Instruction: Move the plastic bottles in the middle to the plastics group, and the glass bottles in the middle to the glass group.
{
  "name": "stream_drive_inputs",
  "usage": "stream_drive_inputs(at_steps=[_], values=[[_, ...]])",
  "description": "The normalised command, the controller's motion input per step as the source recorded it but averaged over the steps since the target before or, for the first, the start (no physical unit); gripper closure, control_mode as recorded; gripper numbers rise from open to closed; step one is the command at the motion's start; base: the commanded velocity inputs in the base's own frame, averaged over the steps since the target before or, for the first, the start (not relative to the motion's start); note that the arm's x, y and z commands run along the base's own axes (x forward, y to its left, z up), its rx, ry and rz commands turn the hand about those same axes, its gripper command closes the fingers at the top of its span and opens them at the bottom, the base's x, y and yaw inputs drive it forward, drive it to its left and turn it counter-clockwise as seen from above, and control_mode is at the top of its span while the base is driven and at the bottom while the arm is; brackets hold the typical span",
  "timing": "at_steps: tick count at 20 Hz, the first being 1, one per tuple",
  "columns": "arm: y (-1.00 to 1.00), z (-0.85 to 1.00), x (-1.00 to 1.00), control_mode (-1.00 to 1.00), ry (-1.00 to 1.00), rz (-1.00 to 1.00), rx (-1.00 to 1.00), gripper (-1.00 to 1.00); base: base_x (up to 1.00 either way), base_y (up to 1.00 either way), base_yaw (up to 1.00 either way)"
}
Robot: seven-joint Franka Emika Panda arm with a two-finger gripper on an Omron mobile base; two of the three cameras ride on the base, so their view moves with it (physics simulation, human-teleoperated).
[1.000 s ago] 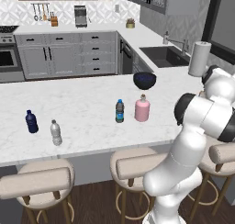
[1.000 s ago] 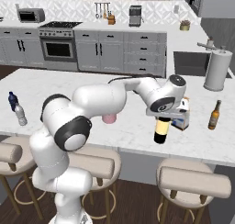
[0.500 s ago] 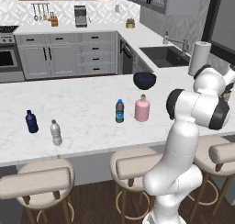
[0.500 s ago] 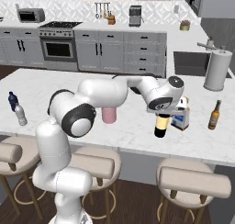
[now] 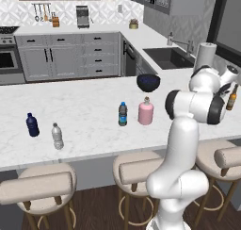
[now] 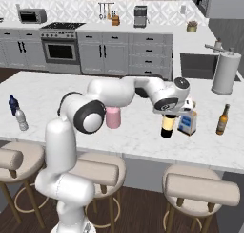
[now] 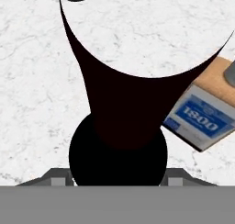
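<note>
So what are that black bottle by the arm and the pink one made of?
The black bottle looks like dark glossy glass: opaque body, yellow label, wine-bottle shape, though shiny plastic would look alike. The pink bottle looks like smooth tinted glass with a stopper; its matte, even colour leaves it open.

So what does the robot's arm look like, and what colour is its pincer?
The arm is made of smooth, rounded, glossy white tubes, like fat sausages joined together. The upper joints have dark grey-black rings, like the big round one at its elbow. No cables show on it. Its white hand ends in the pincer, with two small dark grey finger tips.
</note>
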Motion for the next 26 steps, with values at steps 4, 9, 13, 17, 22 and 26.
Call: stream_drive_inputs(at_steps=[4, 9, 13, 17, 22, 26], values=[[-0.27, 0.0, 0.23, -1.0, 0.0, 0.0, 0.0, 1.0, 0.0, 0.0, 0.0], [-0.41, -0.15, -0.02, -1.0, 0.0, 0.0, 0.0, 1.0, 0.0, 0.0, 0.0], [-0.04, -0.46, 0.0, -1.0, 0.0, 0.0, 0.0, 1.0, 0.0, 0.0, 0.0], [0.0, -0.54, 0.02, -1.0, 0.0, 0.0, 0.0, 1.0, 0.0, 0.0, 0.0], [0.0, -0.11, 0.0, -1.0, 0.0, 0.0, 0.0, 1.0, 0.0, 0.0, 0.0], [0.01, 0.0, 0.0, -1.0, 0.0, 0.0, -0.01, 1.0, 0.0, 0.0, 0.0]])
